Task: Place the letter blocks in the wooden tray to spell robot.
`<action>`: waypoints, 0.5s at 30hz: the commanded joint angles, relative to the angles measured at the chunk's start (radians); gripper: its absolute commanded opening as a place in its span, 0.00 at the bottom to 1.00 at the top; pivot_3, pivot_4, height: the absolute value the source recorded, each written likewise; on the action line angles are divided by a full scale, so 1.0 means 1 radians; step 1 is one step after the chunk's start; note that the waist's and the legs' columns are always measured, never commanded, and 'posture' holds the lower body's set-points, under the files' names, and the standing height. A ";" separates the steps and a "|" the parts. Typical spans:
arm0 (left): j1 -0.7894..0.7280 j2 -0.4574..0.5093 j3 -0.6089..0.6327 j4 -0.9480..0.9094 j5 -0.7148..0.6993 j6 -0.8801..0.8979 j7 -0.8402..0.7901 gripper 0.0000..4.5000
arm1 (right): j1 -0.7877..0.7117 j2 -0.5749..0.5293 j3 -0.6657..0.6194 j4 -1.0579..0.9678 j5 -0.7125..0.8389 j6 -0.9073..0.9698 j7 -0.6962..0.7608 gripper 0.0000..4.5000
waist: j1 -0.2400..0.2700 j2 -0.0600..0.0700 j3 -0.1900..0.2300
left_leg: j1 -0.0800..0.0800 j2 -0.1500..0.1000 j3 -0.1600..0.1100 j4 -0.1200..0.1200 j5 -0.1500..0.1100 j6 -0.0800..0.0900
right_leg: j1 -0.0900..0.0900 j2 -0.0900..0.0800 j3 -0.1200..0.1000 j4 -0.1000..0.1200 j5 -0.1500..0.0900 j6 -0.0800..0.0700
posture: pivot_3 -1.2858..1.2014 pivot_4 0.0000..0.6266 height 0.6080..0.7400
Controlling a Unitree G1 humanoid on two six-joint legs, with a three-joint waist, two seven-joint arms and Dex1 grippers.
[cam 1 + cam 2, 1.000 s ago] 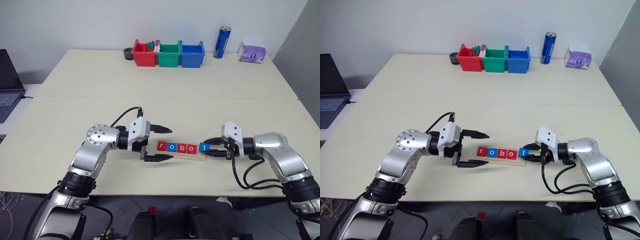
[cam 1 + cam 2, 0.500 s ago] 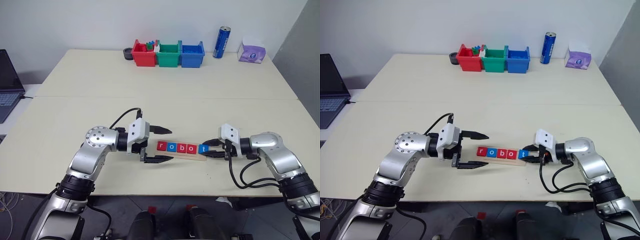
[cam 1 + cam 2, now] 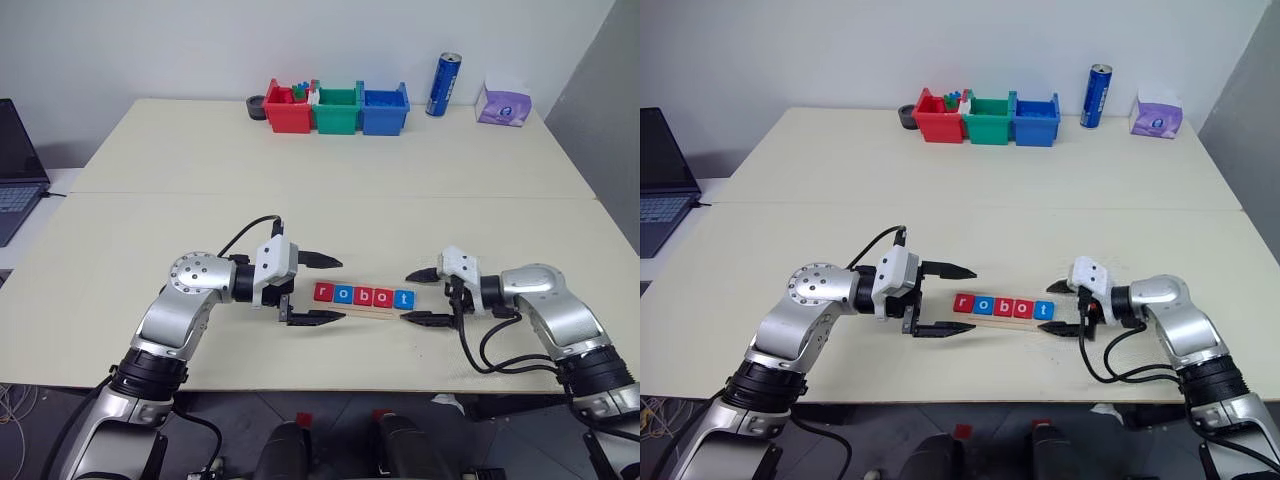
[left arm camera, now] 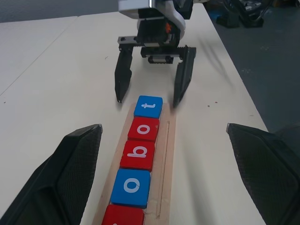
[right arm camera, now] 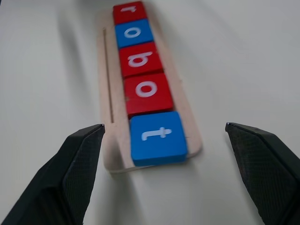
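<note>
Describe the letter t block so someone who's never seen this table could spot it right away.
On the near part of the table, between the two grippers, lies a wooden tray with five tiles. The t block is the end tile nearest the right gripper, blue beside a red o.

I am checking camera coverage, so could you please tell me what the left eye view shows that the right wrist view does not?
Left eye view: both open end effectors, left and right, flanking the tray, plus the red, green and blue bins, a blue can and a laptop.

Right wrist view: the groove beside the tiles.

Shared: the wooden tray with five letter blocks spelling robot, the blue t block last.
</note>
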 commanded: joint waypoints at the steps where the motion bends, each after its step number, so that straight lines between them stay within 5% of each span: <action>1: -0.010 0.001 0.018 -0.026 -0.017 -0.009 0.005 1.00 | -0.001 -0.027 -0.053 -0.024 0.027 -0.002 -0.001 0.91 | 0.000 0.000 0.000 | 0.000 0.000 0.000 0.000 0.000 0.000 | 0.000 0.000 0.000 0.000 0.000 0.000 | 0.52 0.24 1.00; 12: -0.017 -0.004 0.018 -0.016 -0.012 -0.016 0.008 1.00 | 0.072 -0.051 -0.033 -0.042 -0.002 -0.079 0.013 0.06 | -0.001 0.000 0.000 | 0.001 0.000 0.000 0.000 0.000 0.000 | 0.000 0.000 0.000 0.000 0.000 0.000 | 0.52 0.24 1.00; 15: -0.017 0.000 0.019 -0.012 -0.012 -0.016 0.005 1.00 | 0.075 -0.044 -0.025 -0.037 -0.016 -0.104 0.006 0.01 | -0.001 0.000 0.000 | 0.001 0.000 0.000 0.000 0.000 0.000 | 0.000 0.000 0.000 0.000 0.000 0.000 | 0.52 0.24 1.00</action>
